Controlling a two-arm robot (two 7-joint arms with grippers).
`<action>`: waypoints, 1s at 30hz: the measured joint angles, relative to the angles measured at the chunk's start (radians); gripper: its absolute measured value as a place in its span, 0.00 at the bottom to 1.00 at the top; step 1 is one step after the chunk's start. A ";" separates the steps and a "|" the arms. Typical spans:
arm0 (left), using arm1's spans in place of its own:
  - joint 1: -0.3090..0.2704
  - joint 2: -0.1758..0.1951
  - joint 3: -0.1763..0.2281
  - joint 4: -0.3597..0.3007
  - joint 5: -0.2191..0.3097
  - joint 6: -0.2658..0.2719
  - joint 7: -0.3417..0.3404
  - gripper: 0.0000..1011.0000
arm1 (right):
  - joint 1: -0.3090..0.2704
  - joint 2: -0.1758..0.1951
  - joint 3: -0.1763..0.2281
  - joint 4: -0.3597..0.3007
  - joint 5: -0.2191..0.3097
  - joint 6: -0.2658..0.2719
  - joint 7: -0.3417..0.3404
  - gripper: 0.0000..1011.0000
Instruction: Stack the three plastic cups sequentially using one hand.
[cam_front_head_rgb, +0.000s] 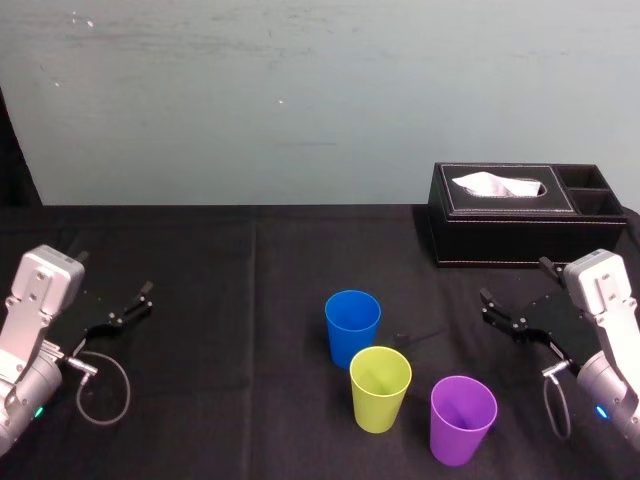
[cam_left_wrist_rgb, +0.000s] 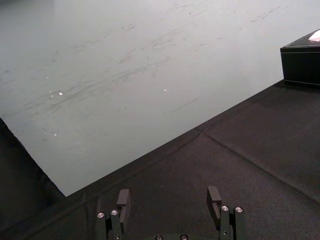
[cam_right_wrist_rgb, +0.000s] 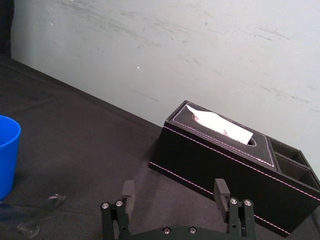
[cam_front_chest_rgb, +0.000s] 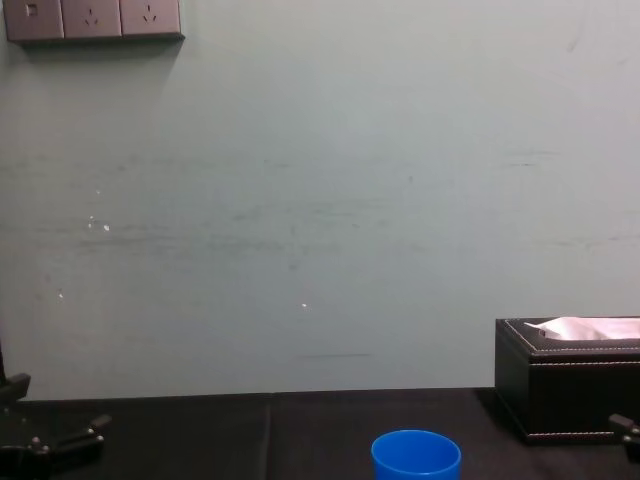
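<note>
A pale grey-green wall (cam_front_head_rgb: 300, 100) runs behind the box (cam_front_head_rgb: 520, 215), a black stitched leather tissue holder standing at the back of the worktop (cam_front_head_rgb: 330, 225), near the wall's foot. The wall is matt and scuffed, with faint streaks and a few small white specks left of the box. High above and far left of the box, a row of grey socket plates (cam_front_chest_rgb: 92, 18) sits on the wall. A black cloth (cam_front_head_rgb: 200, 400) covers the worktop; a seam (cam_front_head_rgb: 254, 270) in it runs forward from the wall, left of the box. A white tissue (cam_front_head_rgb: 497, 184) rises from the box's slot.
</note>
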 joint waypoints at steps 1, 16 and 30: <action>0.000 0.000 0.000 0.000 0.000 0.000 0.000 0.99 | 0.000 0.000 0.000 0.000 0.000 0.000 0.000 0.99; 0.000 0.000 0.000 0.000 0.000 0.000 0.000 0.99 | 0.000 0.000 0.000 0.000 0.000 0.000 0.000 0.99; 0.000 0.000 0.000 0.000 0.000 0.000 0.000 0.99 | 0.000 0.000 0.000 0.000 0.000 0.000 0.000 0.99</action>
